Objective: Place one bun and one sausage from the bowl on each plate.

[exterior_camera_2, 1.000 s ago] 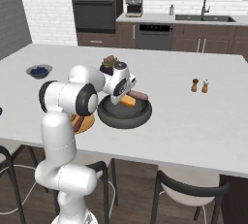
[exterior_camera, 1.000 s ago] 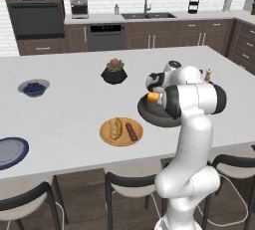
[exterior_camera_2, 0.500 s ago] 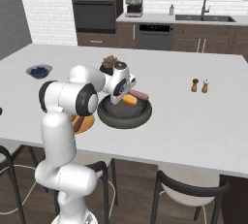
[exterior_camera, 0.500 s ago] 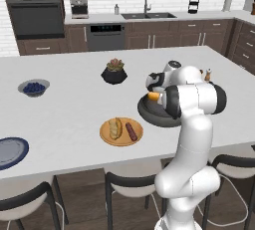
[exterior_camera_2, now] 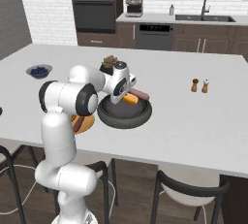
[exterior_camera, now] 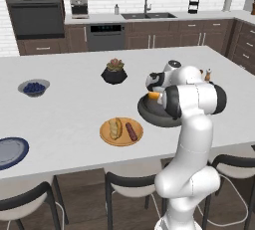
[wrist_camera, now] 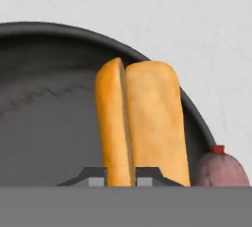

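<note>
The dark bowl (exterior_camera: 147, 112) (exterior_camera_2: 124, 117) (wrist_camera: 49, 30) sits on the white island in front of me. In it lie a golden bun (exterior_camera: 154, 95) (exterior_camera_2: 130, 99) (wrist_camera: 142, 123) and a reddish sausage (exterior_camera_2: 141, 94) (wrist_camera: 221, 169) beside it. My gripper (exterior_camera: 156, 88) (exterior_camera_2: 124, 93) (wrist_camera: 121, 178) reaches down into the bowl and is shut on the bun, one finger on each side of its narrower half. The orange plate (exterior_camera: 122, 143) (exterior_camera_2: 83, 125) carries a bun and a sausage. The blue plate (exterior_camera: 10, 152) lies bare at the island's left edge.
A small bowl of blueberries (exterior_camera: 34, 87) (exterior_camera_2: 38, 70) and a black plant pot (exterior_camera: 114, 73) (exterior_camera_2: 108, 64) stand further back on the island. Salt and pepper shakers (exterior_camera: 207, 74) (exterior_camera_2: 199, 85) are right of the dark bowl. Stools line the near edge.
The jaws have closed from wide open onto the bun in the bowl. The arm and the things on the island have stayed where they were.
</note>
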Robot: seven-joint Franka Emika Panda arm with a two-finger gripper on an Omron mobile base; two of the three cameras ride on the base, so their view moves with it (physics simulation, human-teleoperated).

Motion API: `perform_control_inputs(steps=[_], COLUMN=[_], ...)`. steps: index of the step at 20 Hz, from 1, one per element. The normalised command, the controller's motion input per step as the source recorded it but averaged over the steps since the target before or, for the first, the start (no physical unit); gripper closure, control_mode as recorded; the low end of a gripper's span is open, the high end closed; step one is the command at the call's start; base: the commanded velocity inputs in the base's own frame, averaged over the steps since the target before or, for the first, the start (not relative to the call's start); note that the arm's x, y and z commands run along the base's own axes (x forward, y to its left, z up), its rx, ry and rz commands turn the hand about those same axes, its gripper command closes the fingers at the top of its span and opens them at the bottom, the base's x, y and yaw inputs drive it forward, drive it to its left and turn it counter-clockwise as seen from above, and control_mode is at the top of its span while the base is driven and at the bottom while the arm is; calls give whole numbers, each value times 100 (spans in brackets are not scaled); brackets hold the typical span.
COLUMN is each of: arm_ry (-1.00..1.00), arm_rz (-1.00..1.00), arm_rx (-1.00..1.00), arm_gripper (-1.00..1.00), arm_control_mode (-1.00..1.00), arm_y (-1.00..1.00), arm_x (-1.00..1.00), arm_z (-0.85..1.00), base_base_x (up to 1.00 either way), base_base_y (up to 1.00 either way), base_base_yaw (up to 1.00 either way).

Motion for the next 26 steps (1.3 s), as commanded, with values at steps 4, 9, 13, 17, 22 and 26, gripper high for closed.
perform_control_inputs(steps=[4, 9, 13, 17, 22, 26], arm_ry=[1, 1, 0, 0, -2, 0], arm_rz=[0, 0, 0, 0, 0, 0], arm_rx=[0, 0, 0, 0, -4, -4], arm_gripper=[100, 100, 100, 100, 100, 100], arm_control_mode=[-100, -100, -100, -100, -100, -100], arm_y=[-15, -18, -9, 5, 34, 55], arm_x=[27, 30, -27, -74, -53, -14], arm_z=[-17, -12, 7, 49, 70, 69], base_base_x=[0, 0, 0, 0, 0, 0], base_base_y=[0, 0, 0, 0, 0, 0], base_base_yaw=[0, 0, 0, 0, 0, 0])
